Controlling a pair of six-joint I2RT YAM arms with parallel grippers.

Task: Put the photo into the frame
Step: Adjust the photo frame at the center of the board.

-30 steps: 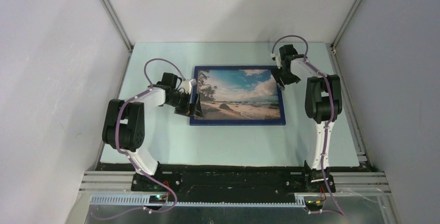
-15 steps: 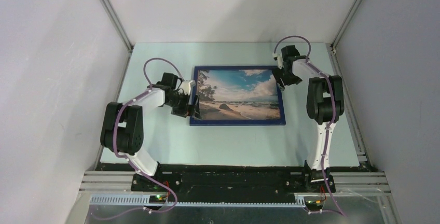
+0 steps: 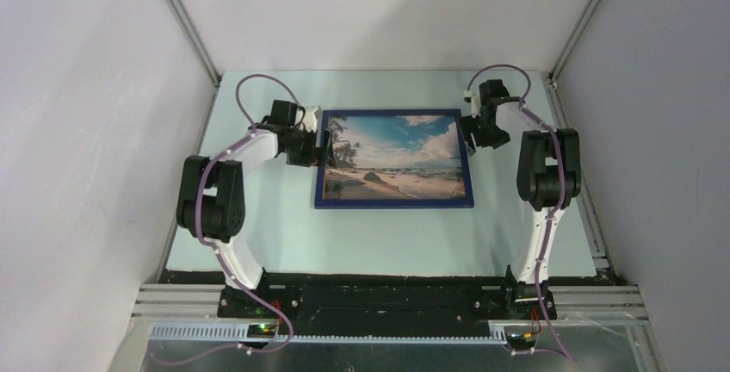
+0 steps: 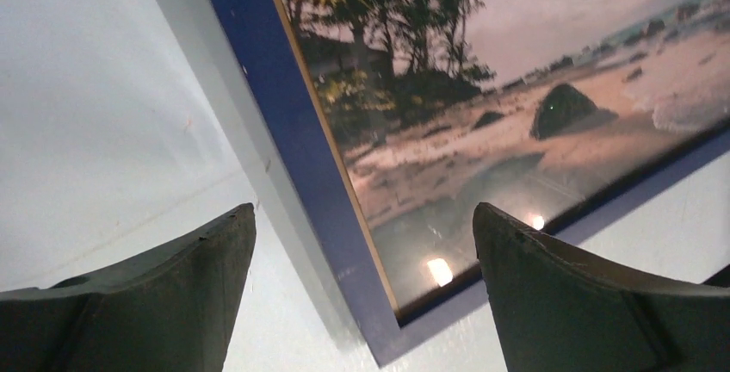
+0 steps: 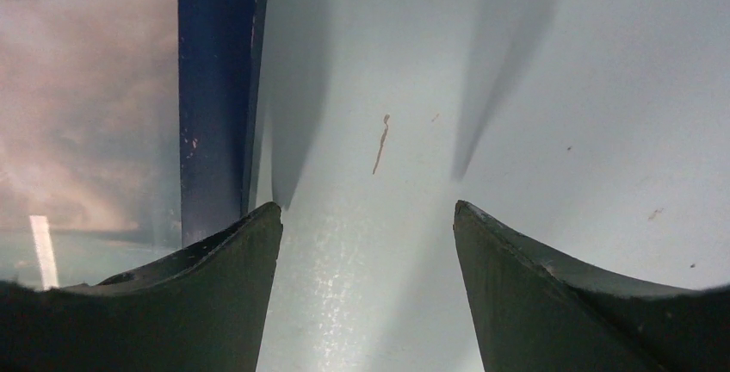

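Note:
The frame (image 3: 394, 203) lies flat on the table, dark blue front up, with the photo (image 3: 396, 157) of a beach and palm trees showing behind its pane. My left gripper (image 3: 319, 151) stands open at the frame's left edge. In the left wrist view the blue border (image 4: 258, 62) and a corner run between the spread fingers of the left gripper (image 4: 363, 208), with the photo (image 4: 516, 88) beyond. My right gripper (image 3: 476, 139) is open just right of the frame. In the right wrist view the right gripper (image 5: 367, 206) has only bare table between its fingers, and the frame's border (image 5: 215, 88) passes beside its left finger.
The pale table mat (image 3: 387, 243) is enclosed by white walls on the left, back and right. Metal rails (image 3: 594, 243) run along its sides and near edge. A small brown mark (image 5: 380, 144) sits on the mat ahead of the right gripper.
My left gripper slid from the frame's near-left corner toward the far end of its left edge. My right gripper moved only slightly, staying close to the frame's right edge. The frame stayed put.

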